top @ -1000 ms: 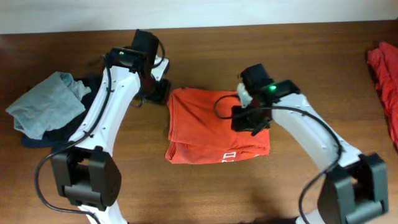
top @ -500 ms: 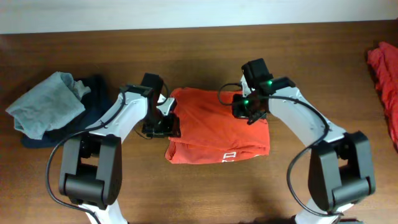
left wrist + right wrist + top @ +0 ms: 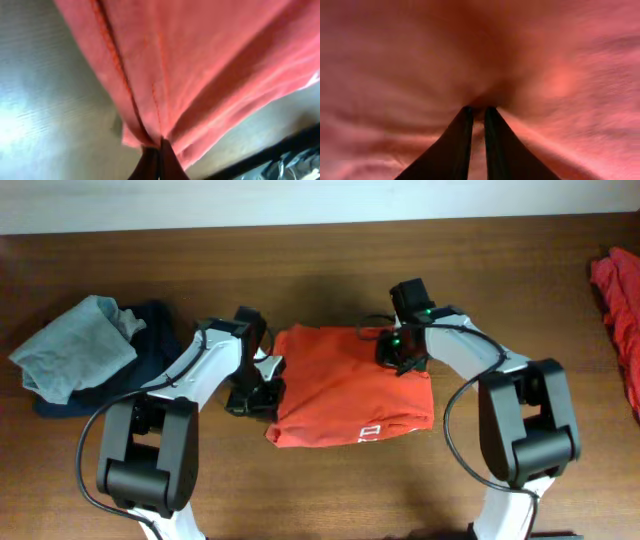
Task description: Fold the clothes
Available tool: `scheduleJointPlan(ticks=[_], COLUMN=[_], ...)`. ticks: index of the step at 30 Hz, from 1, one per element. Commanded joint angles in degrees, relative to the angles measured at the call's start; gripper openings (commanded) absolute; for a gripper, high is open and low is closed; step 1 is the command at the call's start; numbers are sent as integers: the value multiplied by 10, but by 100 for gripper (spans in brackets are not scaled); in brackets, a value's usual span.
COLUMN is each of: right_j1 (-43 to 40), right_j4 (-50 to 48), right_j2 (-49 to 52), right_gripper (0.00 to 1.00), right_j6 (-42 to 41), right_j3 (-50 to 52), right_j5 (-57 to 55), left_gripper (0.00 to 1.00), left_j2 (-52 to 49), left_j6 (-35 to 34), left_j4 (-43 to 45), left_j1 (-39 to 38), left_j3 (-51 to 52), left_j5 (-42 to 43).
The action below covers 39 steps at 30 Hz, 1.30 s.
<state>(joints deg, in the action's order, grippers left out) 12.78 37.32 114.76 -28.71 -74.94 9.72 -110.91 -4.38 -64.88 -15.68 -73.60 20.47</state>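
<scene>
A dark brown wooden table [image 3: 520,270] runs up to a pale wall [image 3: 300,200] at the far edge. The folded orange-red shirt [image 3: 345,385] lies at its middle. The white print [image 3: 371,431] at the shirt's near edge shows only part of a few blocky characters, too little to read. A grey-blue garment [image 3: 70,355] is heaped on a navy garment [image 3: 158,330] at the left, and another red garment [image 3: 618,295] lies at the right edge. The left gripper [image 3: 262,385] is clenched on the shirt's left hem, its dark fingers [image 3: 170,165] pressed together on the stitched edge. The right gripper [image 3: 402,352] touches the cloth in from the right edge with nearly closed fingers [image 3: 455,145]. A second ago the left gripper hung beyond the shirt's far left corner, off the cloth, and the right one sat lower, over the shirt's right middle. Since then the shirt's left edge has bunched inward.
</scene>
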Motion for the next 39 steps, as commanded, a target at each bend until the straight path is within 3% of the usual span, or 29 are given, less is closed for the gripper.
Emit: scheduleJointPlan(ticks=[1,6,10,16,20,24,26,30,36,39], right_j1=[-28,-51,-75,-135,-165,-147,-132,-86,-51,-44], right_j4=[-8,-11,5,48,132,225,242,239,174,132], right_j2=[10,9,-2,-71,-117,-122,-122,-121,-121,-121], right_gripper=[15,19,23,28,32,34,37,41,41,41], right_j6=[-21,-13,72,156,181,225,224,188,157,118], right_j3=[-5,-5,-11,-12,-12,-9,-4,43,97,128], right_j5=[-14,-9,89,231,248,229,182,95,94,81], left_gripper=[1,1,1,14,24,43,44,57,66,64], left_j2=[3,3,3,14,42,56,53,25,-31,-69], left_j6=[8,7,8,23,25,27,32,117,136,142], left_j4=[-23,-5,-7,-20,-6,83,140,265,333,362], left_j1=[0,8,28,49,49,48,48,38,22,17], left_j3=[4,4,4,1,-34,-51,-50,-50,-50,-50], left_j5=[-46,-83,-83,-83,-83,-81,-76,-39,-26,-27])
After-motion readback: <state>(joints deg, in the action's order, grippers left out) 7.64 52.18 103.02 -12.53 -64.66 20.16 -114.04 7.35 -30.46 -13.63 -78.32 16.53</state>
